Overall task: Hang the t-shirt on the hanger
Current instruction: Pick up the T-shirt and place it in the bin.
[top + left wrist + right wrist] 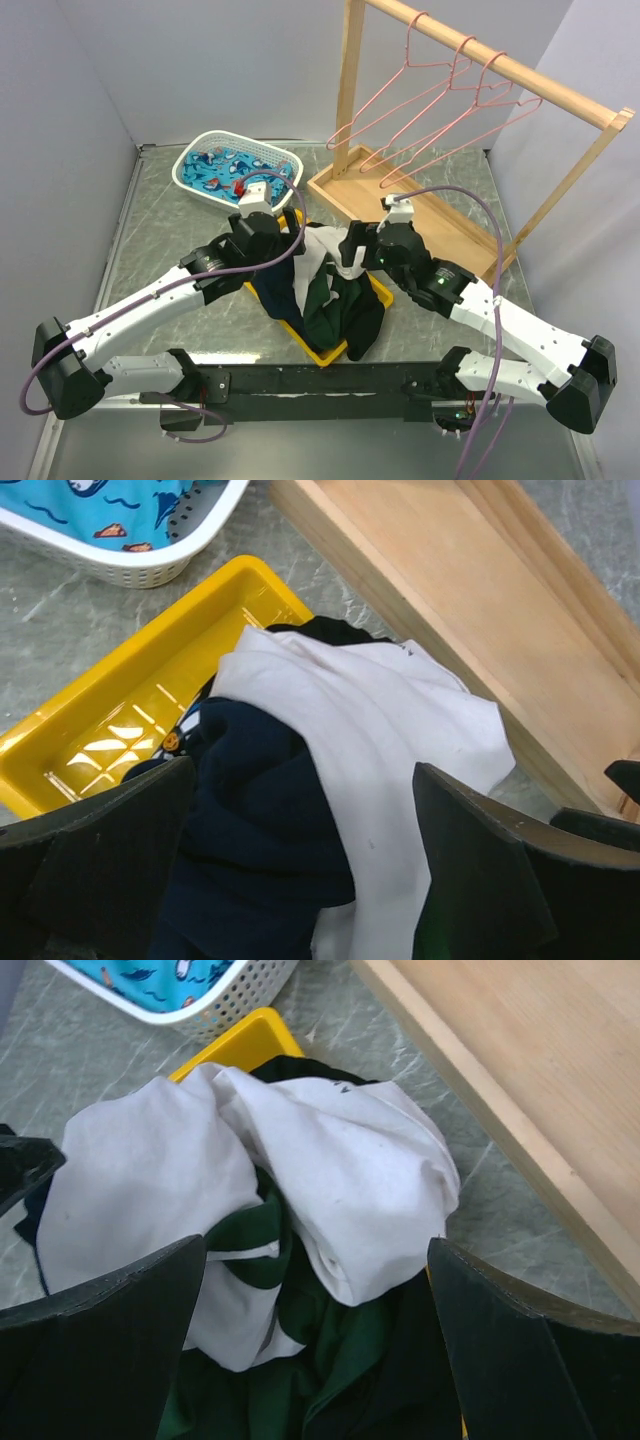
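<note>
Top view: the t-shirt [320, 255] lies crumpled in the yellow tray [318, 352], heaped with a navy garment [278, 290] and spilling over the tray's near right rim; the left pincer [283, 228] and right pincer [352, 252] hang over the heap from either side of the tray, both spread wide, neither holding cloth; the hanger [452, 68], 1 of 3 alike in pink wire, hangs on the wooden rail [520, 75] beyond and right of the tray, untouched.

Left wrist view: the fingers [110, 850] stand fully apart above the tray, with navy cloth and the shirt's white body [380, 720] between them; contact cannot be confirmed.

Right wrist view: the jaws stand fully apart over white folds [340, 1180] and a green sleeve at the tray's right end; nothing gripped.

Assessment: the step in hand is the first pick; the t-shirt is not yet lifted from the tray. The next move calls for closing on white or green cloth only, clear of the navy garment; the collar cannot be made out in the folds, so a lift and spread by 2 pincers is probably needed before the hanger goes in.
</note>
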You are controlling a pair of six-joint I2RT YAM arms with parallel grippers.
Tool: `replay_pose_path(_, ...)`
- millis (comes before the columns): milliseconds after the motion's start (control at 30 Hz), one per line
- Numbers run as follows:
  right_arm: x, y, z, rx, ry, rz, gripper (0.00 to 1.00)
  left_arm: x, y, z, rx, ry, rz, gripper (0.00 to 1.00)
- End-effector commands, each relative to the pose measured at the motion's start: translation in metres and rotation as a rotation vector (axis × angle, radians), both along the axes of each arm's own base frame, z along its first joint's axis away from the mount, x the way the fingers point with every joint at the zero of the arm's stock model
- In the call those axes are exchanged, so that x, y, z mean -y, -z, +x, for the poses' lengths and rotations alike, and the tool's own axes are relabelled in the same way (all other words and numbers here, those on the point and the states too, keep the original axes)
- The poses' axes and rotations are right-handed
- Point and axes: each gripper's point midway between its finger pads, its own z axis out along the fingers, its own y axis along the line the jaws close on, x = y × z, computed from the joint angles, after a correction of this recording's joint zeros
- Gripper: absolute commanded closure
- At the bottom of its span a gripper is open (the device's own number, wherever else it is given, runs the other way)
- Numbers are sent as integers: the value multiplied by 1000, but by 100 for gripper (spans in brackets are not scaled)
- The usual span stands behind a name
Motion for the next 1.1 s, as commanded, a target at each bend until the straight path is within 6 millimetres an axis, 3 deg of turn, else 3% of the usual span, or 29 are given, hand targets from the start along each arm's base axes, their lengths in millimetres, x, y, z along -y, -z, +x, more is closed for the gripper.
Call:
replay_pose_path(0, -24, -33, -3, 54, -102, 74, 0, -11, -24, 0, 33, -47, -25, 4)
replay_pose_path(333, -70, -28, -37, 16, -253, 57, 0, -30, -39, -8, 0, -105, -6, 4)
replay_pose_path(467, -81, -16, -47, -8, -273, 17, 0, -36, -54, -12, 24, -113, -34, 4)
replay_pose_path(700, -95, 20, -44, -86, -262, -77, 0, -50, -62, -17, 20, -144, -14, 4)
replay_pose_path(833, -98, 29, -39, -97, -244, -98, 1, -52, -61, -25, 7, -120, -29, 4)
replay_pose_path(933, -102, 28, -39, -97, -248, -84, 36, -53, -59, -30, 6, -103, -43, 4)
replay_pose_path(967, -100, 27, -39, -100, -244, -91, 62, -52, -60, -33, 6, -83, -48, 4)
replay_pose_path(1033, -97, 17, -36, -83, -228, -87, 83, -50, -60, -36, 8, -54, -49, 4)
replay_pose_path(1067, -93, 8, -36, -76, -221, -92, 100, -48, -61, -39, 6, -33, -61, 4)
